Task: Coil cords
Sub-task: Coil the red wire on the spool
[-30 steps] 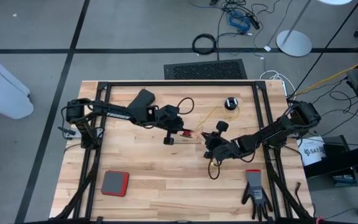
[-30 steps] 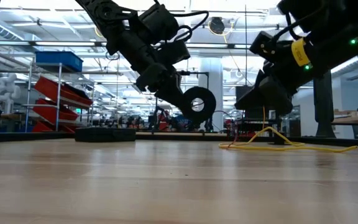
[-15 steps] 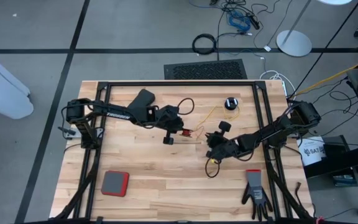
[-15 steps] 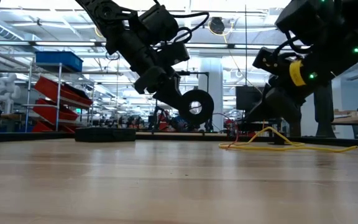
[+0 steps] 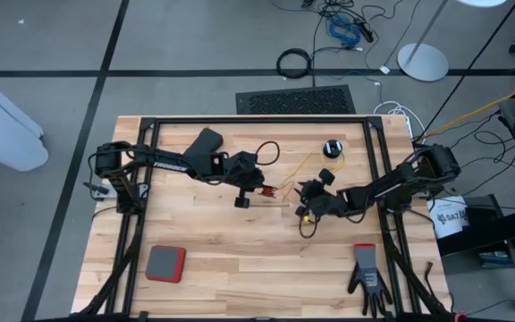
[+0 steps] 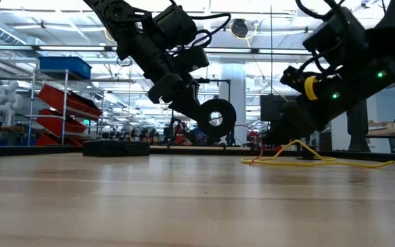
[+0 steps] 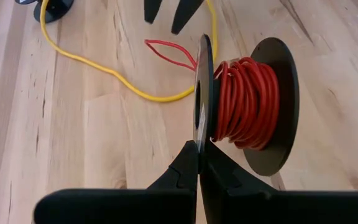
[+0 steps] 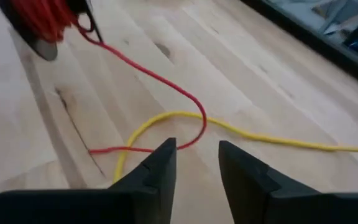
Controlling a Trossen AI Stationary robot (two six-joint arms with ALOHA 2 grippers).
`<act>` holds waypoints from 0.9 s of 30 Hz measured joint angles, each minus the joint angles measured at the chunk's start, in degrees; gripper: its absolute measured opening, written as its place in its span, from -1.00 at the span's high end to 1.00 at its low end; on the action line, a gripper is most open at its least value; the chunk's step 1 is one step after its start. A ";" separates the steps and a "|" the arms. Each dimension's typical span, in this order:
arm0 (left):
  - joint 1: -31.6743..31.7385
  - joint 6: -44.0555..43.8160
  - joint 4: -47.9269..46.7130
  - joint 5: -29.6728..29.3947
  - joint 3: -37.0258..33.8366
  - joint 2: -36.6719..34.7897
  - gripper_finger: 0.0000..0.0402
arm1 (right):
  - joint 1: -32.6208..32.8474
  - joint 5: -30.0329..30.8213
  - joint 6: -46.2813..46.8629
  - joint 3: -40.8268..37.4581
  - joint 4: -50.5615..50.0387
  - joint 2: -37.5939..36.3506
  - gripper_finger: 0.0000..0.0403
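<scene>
A flat red-and-grey square pad lies on the wooden desk, well apart from the left gripper; a black-and-grey work glove lies well away from the right gripper.

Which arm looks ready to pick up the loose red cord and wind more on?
Probably the right: its pincer is open just above the loose red cord, while the left pincer is shut on the reel.

right gripper: was closed, now spread apart, nothing between its fingers
right arm: lowered a little, still near mid-table
yellow cord: lying flat on the table crossing the red cord
</scene>
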 joint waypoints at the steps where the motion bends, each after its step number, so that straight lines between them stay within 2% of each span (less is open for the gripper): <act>1: -0.10 0.02 0.02 -0.01 0.00 -0.02 0.98 | -0.72 -1.32 -0.06 -0.75 2.19 0.00 0.45; 4: -0.38 0.02 0.13 -0.23 0.02 -0.02 0.98 | -2.94 -4.20 -0.60 -2.33 7.24 0.00 0.45; 11: -0.61 0.02 0.28 -0.42 0.02 0.00 0.98 | -7.80 -9.93 -2.68 -2.77 8.47 0.07 0.45; 15: -0.61 0.02 0.26 -0.42 0.02 0.00 0.98 | -9.60 -12.97 -5.61 -2.76 12.73 1.73 0.47; 18: -0.62 0.02 0.23 -0.42 0.02 0.00 0.98 | -10.98 -16.00 -6.96 -2.74 16.75 4.41 0.52; 23: -0.63 0.02 -0.44 -0.44 0.04 0.00 0.98 | -11.93 -16.83 -5.78 -2.74 17.68 8.61 0.68; 27: -0.63 0.02 -1.31 -0.46 0.04 0.01 0.98 | -11.56 -17.49 -6.09 -2.74 17.86 9.14 0.81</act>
